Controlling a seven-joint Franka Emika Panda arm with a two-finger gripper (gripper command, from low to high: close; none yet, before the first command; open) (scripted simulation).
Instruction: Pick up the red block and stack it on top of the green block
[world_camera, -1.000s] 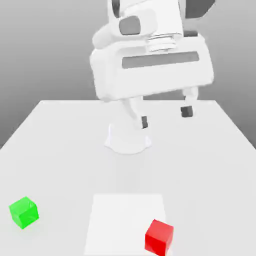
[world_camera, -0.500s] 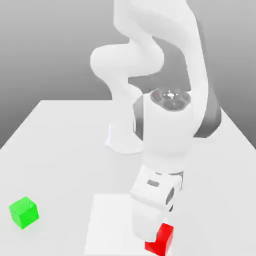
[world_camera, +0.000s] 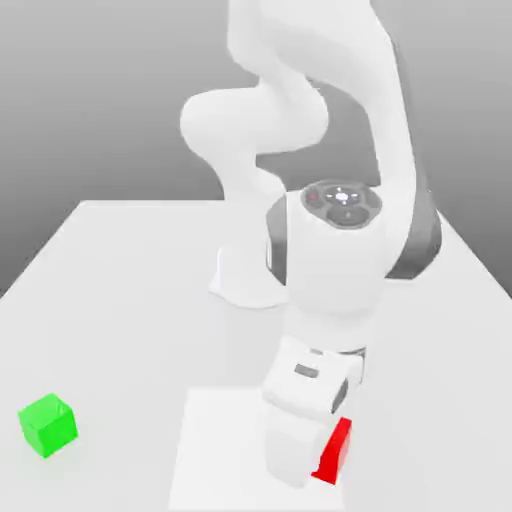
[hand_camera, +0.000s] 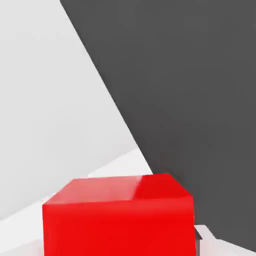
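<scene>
The arm is bent low over the near edge of the white table (world_camera: 120, 290), its hand dropped onto the red block (world_camera: 335, 452), which sits on a paler square patch (world_camera: 220, 440) toward the exterior view's right. The hand's white housing covers most of the block, leaving a red sliver exposed beside it. In the hand view the red block (hand_camera: 117, 220) sits close up against the camera, squarely ahead of the hand, which fits a block lying between the fingers. The gripper (world_camera: 315, 465) appears to be pinching the block, though the fingers themselves are hidden behind the housing in the exterior view, so the hold is a judgement rather than something plainly seen. The green block (world_camera: 47, 425) stands well apart, near the table's front corner on the exterior view's left, untouched.

The step in hand is the grasp, and the block has not yet been lifted. The next move calls for a straight lift clear of the table, then a carry across to the exterior view's left until the red block hangs directly above the green one, faces aligned, before lowering.
</scene>
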